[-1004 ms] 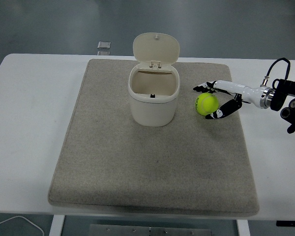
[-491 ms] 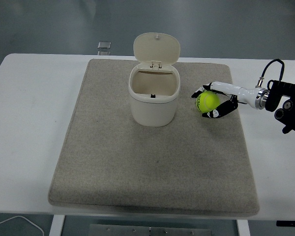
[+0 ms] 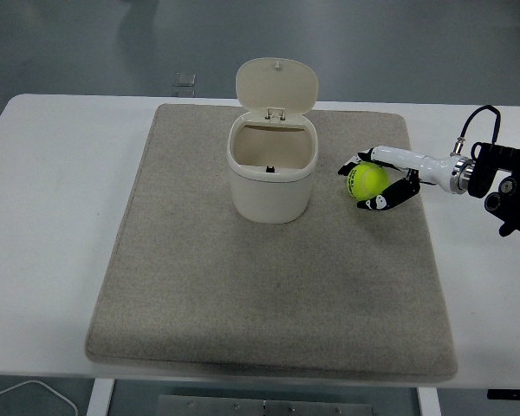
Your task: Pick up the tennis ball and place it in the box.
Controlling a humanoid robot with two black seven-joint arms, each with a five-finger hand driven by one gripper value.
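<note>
A yellow-green tennis ball [image 3: 367,180] sits on the grey mat [image 3: 269,286], to the right of the box. My right hand [image 3: 370,183] reaches in from the right edge and has its fingers curled around the ball, black fingertips [image 3: 375,204] in front of it and behind it. The box [image 3: 272,173] is a cream bin with its lid standing open at the back, its inside showing empty. The left arm is out of sight.
The mat covers most of the white table [image 3: 52,217]. A small clear square object [image 3: 185,78] lies just beyond the table's far edge. A white cable [image 3: 35,394] shows below the table's front left corner.
The right hand closed its fingers around the tennis ball and stayed about where it was over the last second; since half a second ago it has hardly moved.
</note>
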